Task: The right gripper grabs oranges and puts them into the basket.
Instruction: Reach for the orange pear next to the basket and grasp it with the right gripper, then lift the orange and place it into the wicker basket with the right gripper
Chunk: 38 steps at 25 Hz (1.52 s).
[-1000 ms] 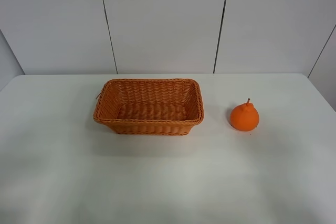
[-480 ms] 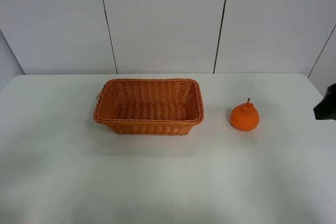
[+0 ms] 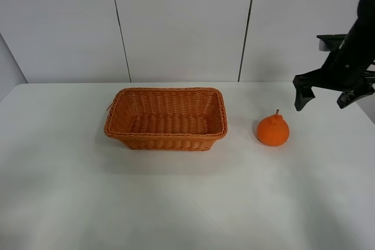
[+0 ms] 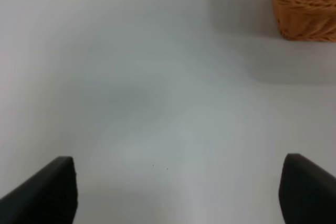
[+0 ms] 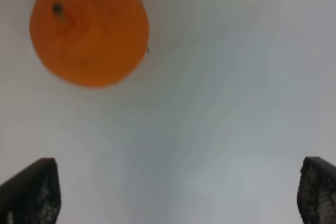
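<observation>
One orange (image 3: 272, 130) with a bumped top and brown stem stands on the white table (image 3: 176, 203), right of the wicker basket (image 3: 166, 119). The basket holds nothing. My right gripper (image 3: 324, 97) is open, up in the air to the right of the orange and higher than it, touching nothing. The right wrist view looks down on the orange (image 5: 89, 28), with the two fingertips (image 5: 31, 191) wide apart and the orange off to one side beyond them. The left wrist view shows open fingertips (image 4: 44, 192) over bare table and a basket corner (image 4: 306, 4).
White wall panels stand behind the table. The table's right edge (image 3: 366, 112) runs near my right arm. The left arm is out of the exterior high view.
My right arm has come in from the right edge and lowered; its open gripper now hangs above and right of the orange. The orange and the basket have not moved.
</observation>
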Each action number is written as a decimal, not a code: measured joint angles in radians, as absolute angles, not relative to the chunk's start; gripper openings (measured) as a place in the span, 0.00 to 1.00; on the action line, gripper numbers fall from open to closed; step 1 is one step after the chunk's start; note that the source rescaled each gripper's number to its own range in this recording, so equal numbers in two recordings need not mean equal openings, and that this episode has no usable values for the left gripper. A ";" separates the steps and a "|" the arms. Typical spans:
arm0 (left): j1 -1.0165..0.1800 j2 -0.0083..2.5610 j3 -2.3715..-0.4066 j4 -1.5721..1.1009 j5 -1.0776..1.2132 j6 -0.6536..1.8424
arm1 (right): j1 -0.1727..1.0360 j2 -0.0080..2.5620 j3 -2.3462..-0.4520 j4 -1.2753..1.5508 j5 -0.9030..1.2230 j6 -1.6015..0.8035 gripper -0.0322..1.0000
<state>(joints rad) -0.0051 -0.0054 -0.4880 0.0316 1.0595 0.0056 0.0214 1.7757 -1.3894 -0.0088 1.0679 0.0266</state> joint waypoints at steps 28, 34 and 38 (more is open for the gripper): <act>-0.005 -0.005 -0.488 0.032 1.060 0.006 | 0.131 2.220 -1.562 0.000 0.951 0.034 0.95; -0.005 -0.005 -0.488 0.032 1.060 0.006 | 0.131 2.218 -1.568 0.007 0.943 0.035 0.13; -0.005 -0.005 -0.488 0.032 1.060 0.006 | 0.131 2.204 -1.571 0.007 0.967 0.015 0.03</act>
